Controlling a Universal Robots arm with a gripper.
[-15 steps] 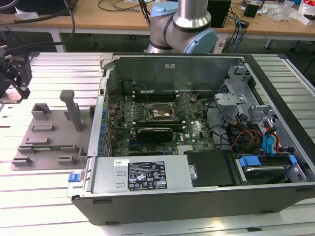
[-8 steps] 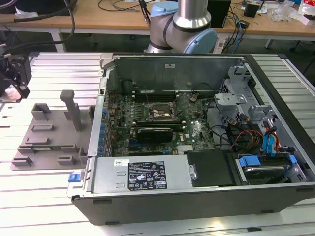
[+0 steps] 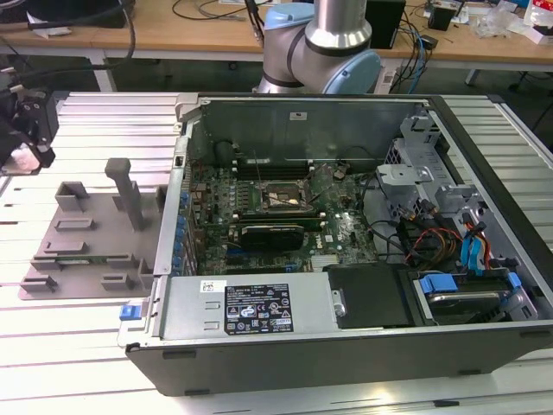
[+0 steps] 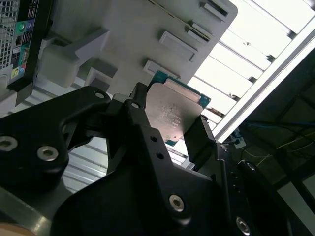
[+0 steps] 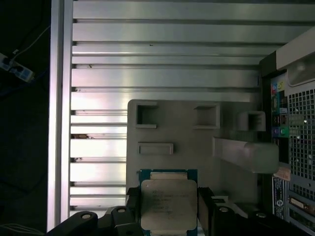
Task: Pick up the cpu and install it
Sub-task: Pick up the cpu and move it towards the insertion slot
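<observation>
My gripper [image 5: 169, 217] grips the cpu [image 5: 169, 200] by two opposite edges. The lid print is too faint to read. Grey tray [image 5: 189, 164] sits just beyond my fingertips.

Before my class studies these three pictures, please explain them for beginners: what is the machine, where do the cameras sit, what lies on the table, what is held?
This is one robot arm with a gripper. The exterior view looks from outside at a slatted metal table bearing an open computer case and a grey tray. Both wrist views come from cameras riding the arm. They show the gripper's black fingers clamped on the cpu, a small silver chip, above the tray.
</observation>
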